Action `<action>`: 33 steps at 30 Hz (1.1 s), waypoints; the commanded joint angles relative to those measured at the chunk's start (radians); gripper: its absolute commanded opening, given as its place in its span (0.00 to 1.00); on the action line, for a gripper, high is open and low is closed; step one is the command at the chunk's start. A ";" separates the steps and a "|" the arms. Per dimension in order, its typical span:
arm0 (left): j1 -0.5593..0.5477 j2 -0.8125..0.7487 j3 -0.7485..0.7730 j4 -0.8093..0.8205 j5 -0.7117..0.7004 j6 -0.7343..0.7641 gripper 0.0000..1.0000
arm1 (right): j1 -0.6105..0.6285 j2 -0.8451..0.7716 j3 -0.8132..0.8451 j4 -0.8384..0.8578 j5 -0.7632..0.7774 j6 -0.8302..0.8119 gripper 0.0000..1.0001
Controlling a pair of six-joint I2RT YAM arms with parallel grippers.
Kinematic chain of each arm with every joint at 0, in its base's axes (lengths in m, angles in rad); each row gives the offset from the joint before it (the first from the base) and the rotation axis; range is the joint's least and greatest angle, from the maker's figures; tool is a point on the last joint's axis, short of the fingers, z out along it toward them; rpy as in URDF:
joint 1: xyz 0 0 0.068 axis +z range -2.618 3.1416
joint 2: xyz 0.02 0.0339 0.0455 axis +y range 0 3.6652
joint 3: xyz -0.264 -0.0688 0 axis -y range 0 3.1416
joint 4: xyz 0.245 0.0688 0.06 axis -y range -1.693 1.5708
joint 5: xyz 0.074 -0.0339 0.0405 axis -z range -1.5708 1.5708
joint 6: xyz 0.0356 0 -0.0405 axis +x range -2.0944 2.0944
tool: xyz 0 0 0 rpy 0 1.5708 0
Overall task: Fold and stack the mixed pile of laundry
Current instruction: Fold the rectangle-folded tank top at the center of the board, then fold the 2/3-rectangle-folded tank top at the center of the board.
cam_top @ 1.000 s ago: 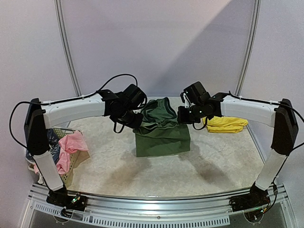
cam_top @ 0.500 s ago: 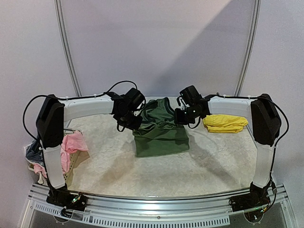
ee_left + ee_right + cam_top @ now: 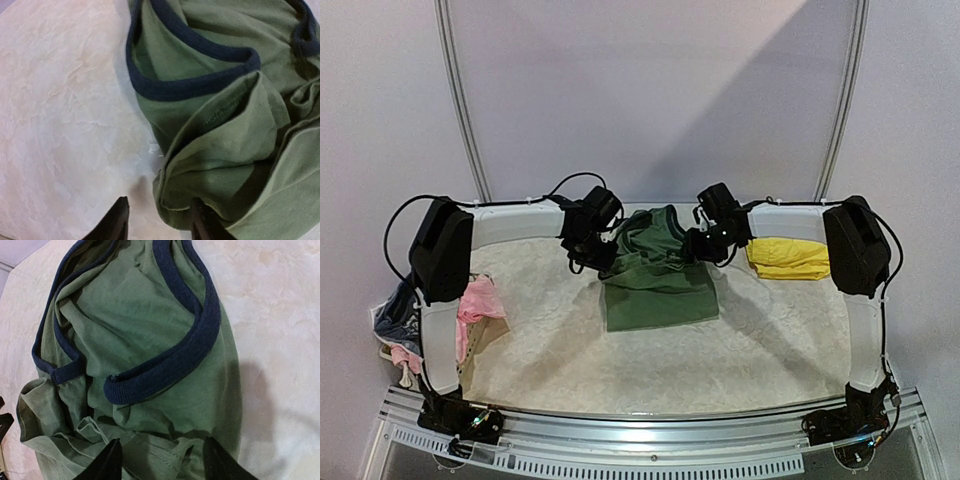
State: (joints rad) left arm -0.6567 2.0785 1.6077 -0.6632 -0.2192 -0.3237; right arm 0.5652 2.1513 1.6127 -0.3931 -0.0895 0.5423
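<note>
Top external: olive-green sleeveless top lies folded mid-table, its far end bunched. Left gripper at the far-left corner of it, right gripper at the far-right. Yellow shorts folded at right; pink piece at the left edge.

Left wrist: fingers apart, one over bare table, the other at the top's edge; nothing clamped.

Right wrist: fingers apart above the crumpled top, nothing pinched.

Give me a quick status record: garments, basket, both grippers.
green top: partly folded, mid-table, dark blue trim bunched at far end
yellow shorts: compact, far right, apart from the top
pink piece: draped over basket, left edge
left gripper: open, straddling the top's left edge
right gripper: open, over the top's fabric
</note>
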 commanded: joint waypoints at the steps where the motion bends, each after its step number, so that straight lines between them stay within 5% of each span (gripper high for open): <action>1: 0.026 -0.025 0.041 0.028 -0.044 0.016 0.53 | -0.026 0.021 0.067 -0.015 0.006 -0.004 0.63; 5: 0.023 -0.117 -0.008 0.065 -0.091 0.038 0.74 | -0.027 -0.046 0.044 0.006 0.033 -0.021 0.68; 9: 0.015 -0.211 -0.116 0.092 -0.109 0.039 0.77 | 0.009 -0.152 -0.075 0.102 0.058 -0.053 0.69; 17: -0.045 -0.373 -0.346 0.166 -0.054 0.008 0.61 | 0.168 -0.204 -0.141 0.149 -0.052 -0.161 0.51; 22: -0.081 -0.416 -0.410 0.186 0.014 -0.029 0.34 | 0.249 -0.095 -0.092 0.174 -0.186 -0.172 0.36; 33: -0.125 -0.383 -0.506 0.309 0.151 -0.080 0.29 | 0.307 0.153 0.122 0.096 -0.237 -0.183 0.26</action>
State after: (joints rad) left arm -0.7715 1.6779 1.1339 -0.4259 -0.1322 -0.3759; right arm 0.8742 2.2513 1.6688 -0.2604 -0.3332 0.3614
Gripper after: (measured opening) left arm 0.294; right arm 0.258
